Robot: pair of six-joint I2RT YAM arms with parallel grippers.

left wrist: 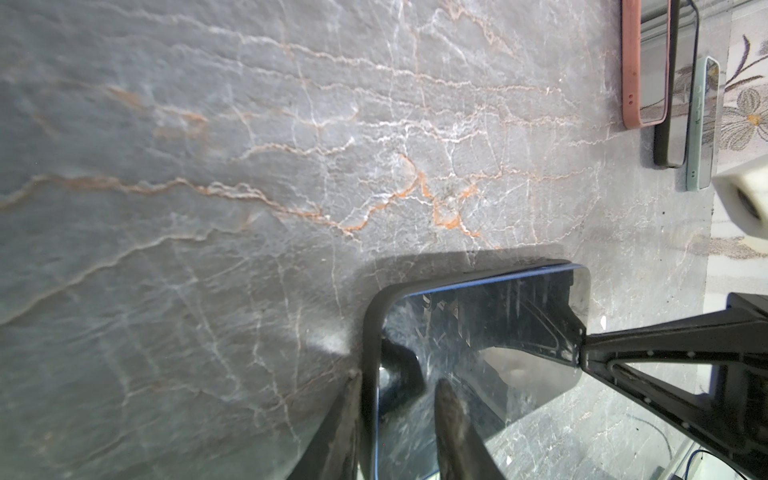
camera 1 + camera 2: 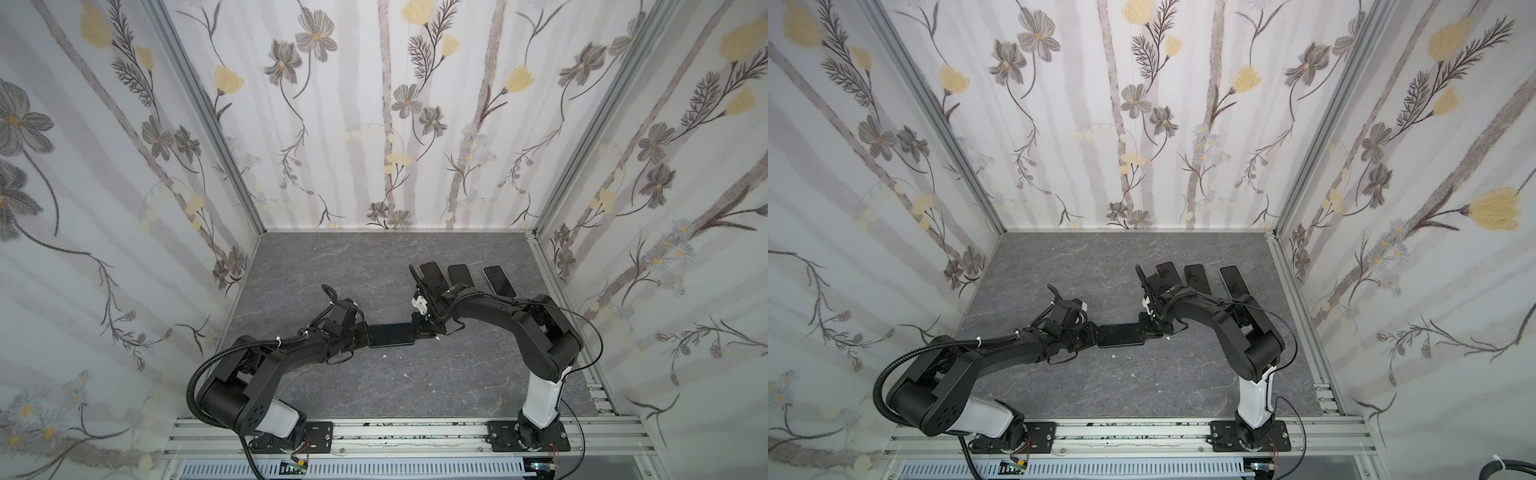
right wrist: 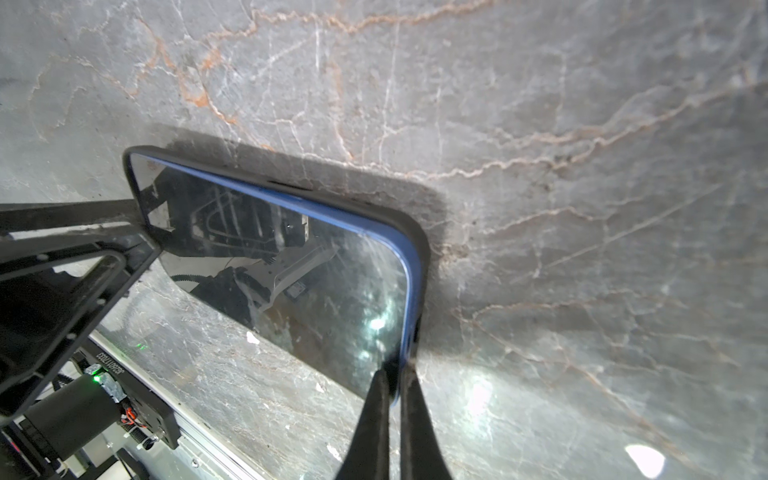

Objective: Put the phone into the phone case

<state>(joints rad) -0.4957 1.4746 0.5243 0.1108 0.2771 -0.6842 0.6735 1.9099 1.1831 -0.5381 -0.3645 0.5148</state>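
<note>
Right pincer (image 3: 397, 370) pinched tight on the phone case (image 3: 420, 249) rim at one end, left pincer (image 1: 397, 378) part open at the opposite end, phone (image 3: 291, 266) glass-up in the case, blue edge against the rim, mid-frame in both top views, contact with grey tabletop (image 2: 374, 270) unclear.

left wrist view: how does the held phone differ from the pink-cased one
The held phone wears a black case, the pink-cased phone a pink one. The right gripper pinches the held phone at one end, the left gripper is part open at the other; nothing grips the pink-cased phone. Both face screen up.
</note>
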